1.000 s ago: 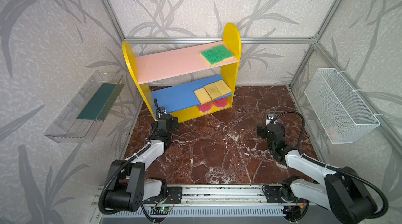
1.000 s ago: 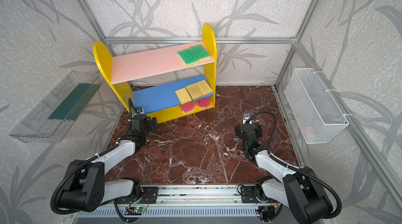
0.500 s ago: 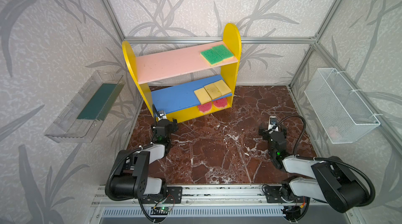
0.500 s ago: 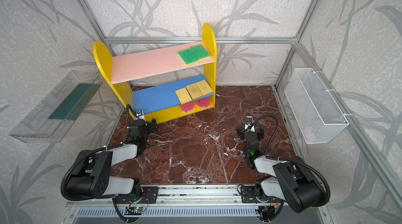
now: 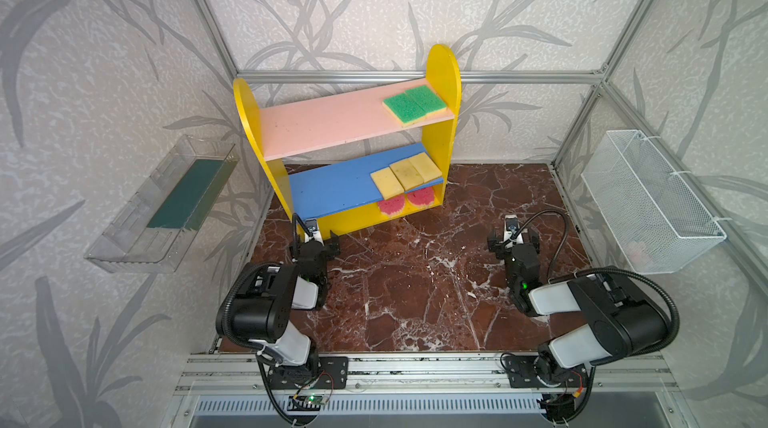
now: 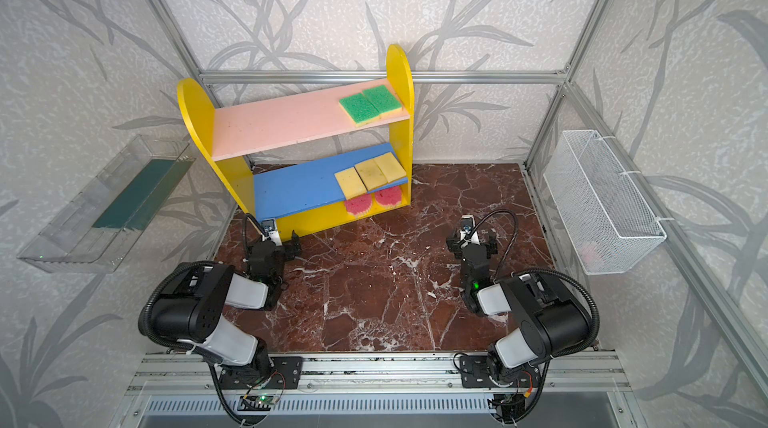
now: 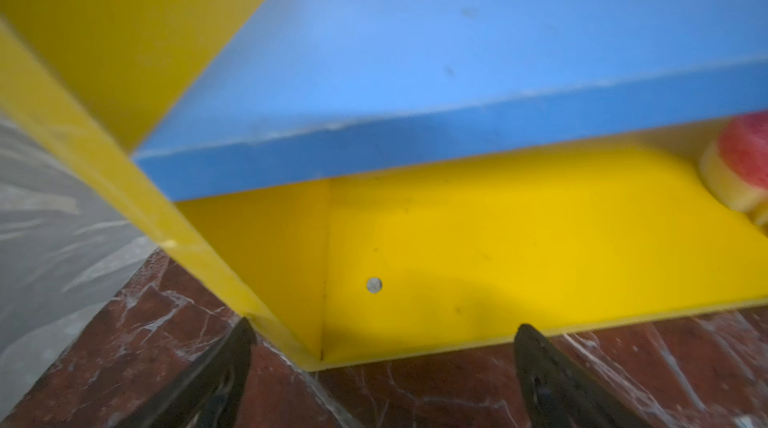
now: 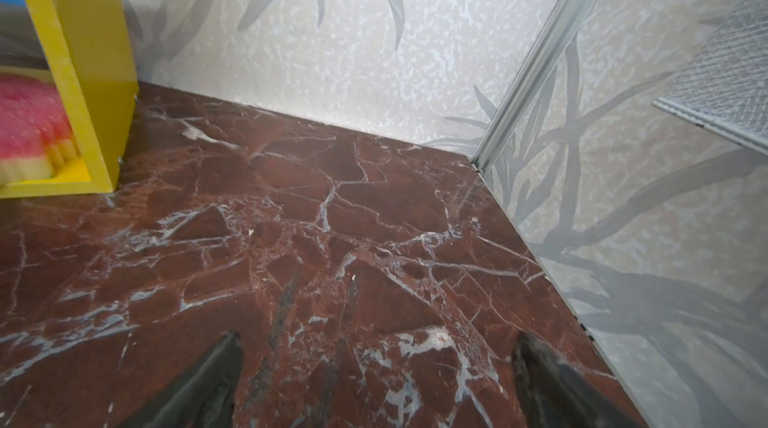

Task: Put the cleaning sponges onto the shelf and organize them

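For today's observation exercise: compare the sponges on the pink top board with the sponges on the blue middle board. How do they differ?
1. Colour: the top-board sponges show green faces; the middle-board sponges show plain pale yellow.
2. Count: the top-board sponges are two, the middle-board sponges three.
3. Height: the first pair lies on the pink board, the trio on the blue board below.

Shared: rectangular, lying flat, side by side at the same end of the shelf.

walls: pale leaf-patterned wallpaper (image 5: 104, 51) | frame: aluminium posts (image 5: 415, 75) | floor: red-brown veined marble counter (image 5: 415, 280), frame centre
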Robot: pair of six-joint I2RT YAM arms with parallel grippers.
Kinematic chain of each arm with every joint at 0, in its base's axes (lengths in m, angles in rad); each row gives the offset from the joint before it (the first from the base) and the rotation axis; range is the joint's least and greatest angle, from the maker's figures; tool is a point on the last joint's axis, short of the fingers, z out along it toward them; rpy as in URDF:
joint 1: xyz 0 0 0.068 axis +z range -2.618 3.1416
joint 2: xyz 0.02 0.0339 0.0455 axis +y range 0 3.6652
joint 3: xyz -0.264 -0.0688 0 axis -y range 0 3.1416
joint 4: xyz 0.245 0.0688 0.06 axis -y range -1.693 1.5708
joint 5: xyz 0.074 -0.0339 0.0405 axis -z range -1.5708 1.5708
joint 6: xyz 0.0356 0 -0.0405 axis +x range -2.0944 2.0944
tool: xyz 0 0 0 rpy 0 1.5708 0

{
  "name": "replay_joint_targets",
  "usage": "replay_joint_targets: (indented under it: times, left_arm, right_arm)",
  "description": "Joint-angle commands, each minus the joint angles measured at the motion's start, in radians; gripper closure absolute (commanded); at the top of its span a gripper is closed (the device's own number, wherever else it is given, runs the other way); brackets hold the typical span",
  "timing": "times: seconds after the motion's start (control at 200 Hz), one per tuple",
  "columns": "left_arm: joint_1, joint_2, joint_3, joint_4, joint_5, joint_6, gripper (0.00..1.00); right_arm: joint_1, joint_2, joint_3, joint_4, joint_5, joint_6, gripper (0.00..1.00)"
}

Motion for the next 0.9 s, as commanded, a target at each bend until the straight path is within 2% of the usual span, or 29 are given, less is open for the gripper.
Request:
replay_joint_targets:
  times: [0.0,0.08,0.155,0.28,0.365,0.415,0.895]
  left_arm:
    - [-0.008,-0.001,0.013,0.102,0.018,0.034,0.01]
    - [-0.004,-0.006,0.035,0.056,0.007,0.026,0.01]
    - [-0.002,-0.007,0.038,0.049,0.007,0.024,0.01]
    - [0.003,-0.008,0.062,-0.002,-0.003,0.013,0.01]
    - [0.031,-0.019,0.131,-0.156,0.005,-0.036,0.01]
    - [0.046,-0.026,0.142,-0.186,0.03,-0.055,0.01]
    - [0.054,-0.026,0.136,-0.172,0.039,-0.052,0.01]
  right_arm:
    - [-0.015,0.039,-0.023,0.093,-0.081,-0.011,0.01]
    - [-0.065,0.036,0.012,-0.021,-0.179,0.022,0.01]
    - [-0.081,0.044,0.094,-0.153,-0.169,0.047,0.01]
    - [-0.159,0.012,0.182,-0.373,-0.277,0.112,0.01]
    - [-0.171,0.019,0.181,-0.361,-0.292,0.122,0.01]
    - [-0.171,0.016,0.181,-0.366,-0.292,0.121,0.01]
    - [-0.17,0.011,0.178,-0.365,-0.297,0.114,0.01]
